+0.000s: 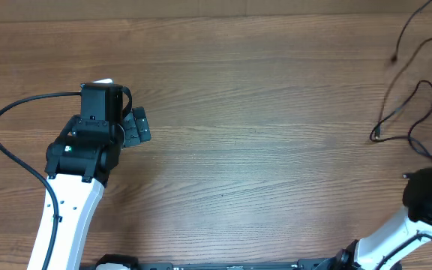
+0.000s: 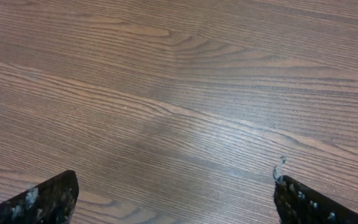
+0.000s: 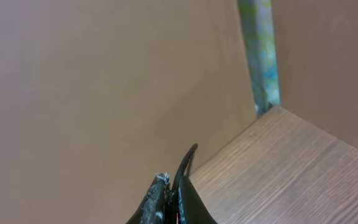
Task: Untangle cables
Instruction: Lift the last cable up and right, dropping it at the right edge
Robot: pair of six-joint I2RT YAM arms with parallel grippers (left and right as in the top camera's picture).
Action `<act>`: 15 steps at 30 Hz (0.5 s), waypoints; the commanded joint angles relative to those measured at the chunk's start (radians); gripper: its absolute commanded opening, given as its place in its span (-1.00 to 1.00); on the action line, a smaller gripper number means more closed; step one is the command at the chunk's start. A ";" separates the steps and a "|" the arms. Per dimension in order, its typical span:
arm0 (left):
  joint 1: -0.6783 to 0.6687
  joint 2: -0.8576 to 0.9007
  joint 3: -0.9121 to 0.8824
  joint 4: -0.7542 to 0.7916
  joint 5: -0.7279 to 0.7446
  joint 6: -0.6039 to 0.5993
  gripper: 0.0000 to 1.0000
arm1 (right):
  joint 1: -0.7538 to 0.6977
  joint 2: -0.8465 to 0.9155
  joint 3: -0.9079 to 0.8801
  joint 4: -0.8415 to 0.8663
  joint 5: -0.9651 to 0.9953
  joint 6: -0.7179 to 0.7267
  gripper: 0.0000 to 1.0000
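Thin black cables (image 1: 415, 105) lie on the wooden table (image 1: 261, 112) at the far right in the overhead view. One loops down to a small plug (image 1: 375, 137), and another strand (image 1: 409, 31) runs off the top right corner. My right gripper (image 3: 171, 186) is shut on a thin black cable (image 3: 188, 158) that sticks out between its jaws. Both arms show in the overhead view; the right one's fingers are past the right edge. My left gripper (image 1: 135, 127) is open and empty over bare wood at the left, far from the cables; its fingertips show in the left wrist view (image 2: 176, 183).
A thick black robot wire (image 1: 10, 127) curves round the left arm. A brown wall (image 3: 104, 81) stands behind the table's far corner in the right wrist view.
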State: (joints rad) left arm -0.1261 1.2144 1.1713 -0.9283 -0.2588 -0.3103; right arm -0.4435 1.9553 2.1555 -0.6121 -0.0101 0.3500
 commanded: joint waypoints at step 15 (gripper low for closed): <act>0.003 -0.010 0.010 0.000 -0.013 0.011 1.00 | -0.192 0.051 0.015 0.109 0.105 0.058 -0.92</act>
State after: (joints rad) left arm -0.1261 1.2144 1.1713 -0.9283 -0.2588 -0.3103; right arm -0.6228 2.0022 2.1551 -0.5098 0.0708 0.3859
